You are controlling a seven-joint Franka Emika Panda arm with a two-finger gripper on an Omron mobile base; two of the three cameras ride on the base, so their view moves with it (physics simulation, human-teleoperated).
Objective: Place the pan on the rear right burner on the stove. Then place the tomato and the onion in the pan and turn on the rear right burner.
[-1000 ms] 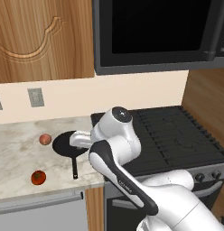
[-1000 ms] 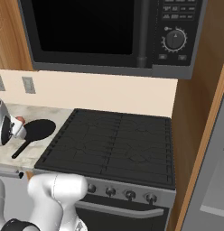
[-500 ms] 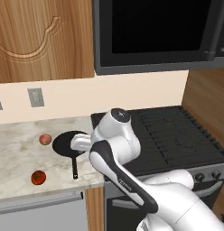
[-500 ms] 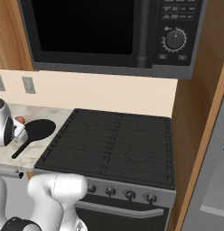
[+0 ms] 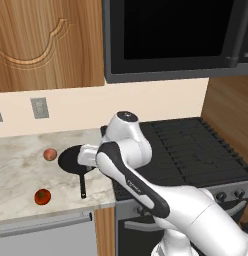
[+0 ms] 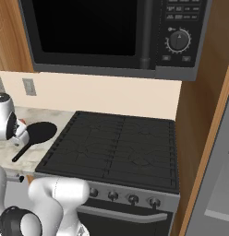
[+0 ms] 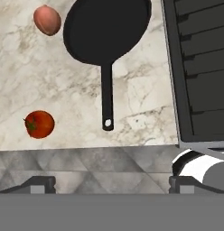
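The black pan [image 7: 106,28] lies on the marble counter, its thin handle [image 7: 107,99] pointing toward the counter's front edge. My gripper [image 7: 112,184] hangs above that edge just past the handle's end, open and holding nothing, with its fingertips [image 7: 40,183] far apart. The peach-pink onion [image 7: 47,20] rests just left of the pan, and the red tomato [image 7: 39,124] sits nearer the front. From the base I see the pan [image 5: 71,159], onion [image 5: 50,154] and tomato [image 5: 42,196] left of the stove [image 5: 196,160]. The rear right burner [image 6: 146,131] is bare.
A black microwave [image 6: 111,34] hangs over the stove. A wooden cabinet [image 5: 46,40] and a wall outlet [image 5: 39,107] are above the counter [image 5: 16,170]. A wood panel [image 6: 199,138] walls in the stove's right side. Knobs [image 6: 132,199] line the stove front.
The arm has barely shifted over the pan's handle. The jaws stay wide apart, and the pan, onion and tomato lie where they were.
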